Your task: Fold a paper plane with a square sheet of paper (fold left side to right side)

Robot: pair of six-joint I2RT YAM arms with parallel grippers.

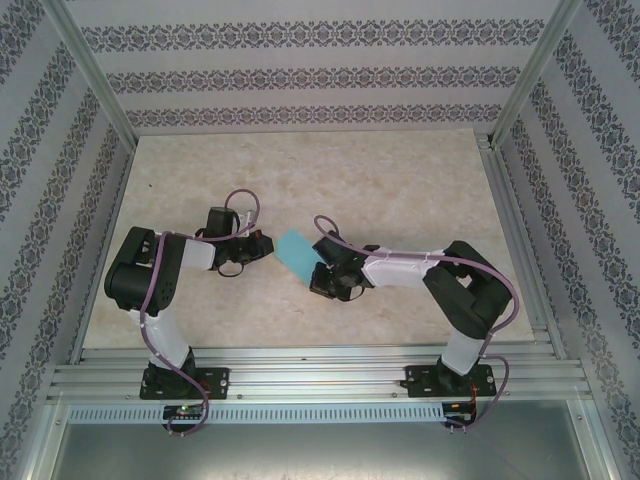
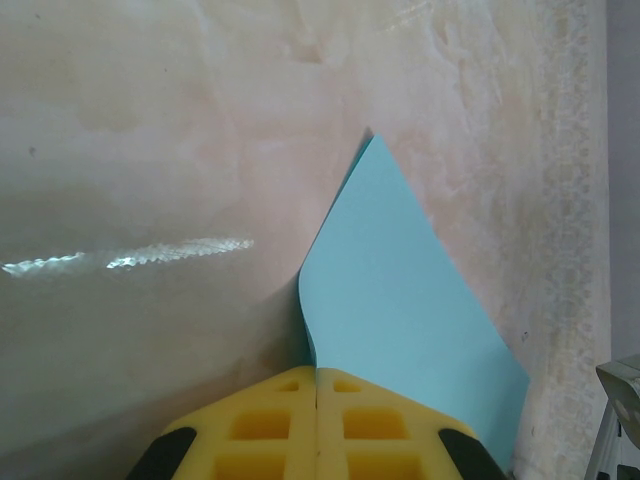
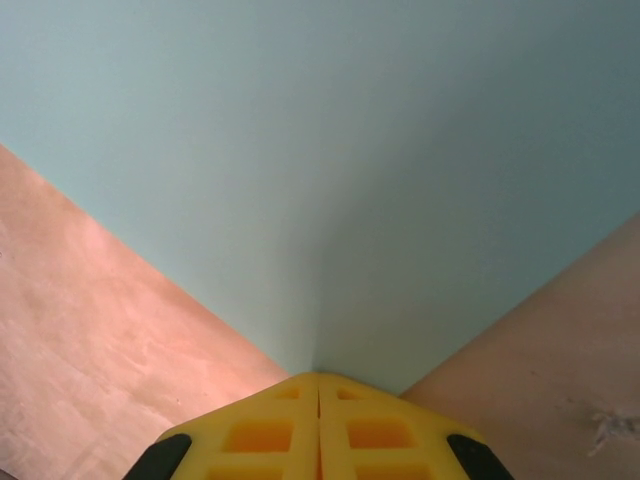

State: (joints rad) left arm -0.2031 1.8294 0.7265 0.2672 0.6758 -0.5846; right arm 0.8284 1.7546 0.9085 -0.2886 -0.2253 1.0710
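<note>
— From overhead, what?

— Shows the square sheet of paper near the middle of the table, lying slantwise. Sits right between the left gripper and the right gripper, touching both. Too small from up there to read the fingertips. Gives the wider setting, though: both arms bent inward, patterned walls behind.

— And from the left wrist?

— Settles what the overhead cannot. Shows yellow fingers pressed together, seam shut tight, with the near edge of the sheet running straight into that seam. Looks clamped on the paper. Spreads from the tips upward and to the right, ending in a point at the far end. Reveals a thin darker layer along the left edge, so apparently doubled over there. Catches a streak of glare on the pale marbled surface to the left.

— Right wrist?

— Closer again. Shows turquoise across the whole upper part, narrowing to a corner ending exactly at the tips. Pinched shut on that corner too. Picks up a faint soft shading rising from the tips. Leaves bare table showing on either side below.

— Flat or lifted?

— Hard to say. Seems tilted up off the table near the left fingers; cannot tell for the rest.
</note>
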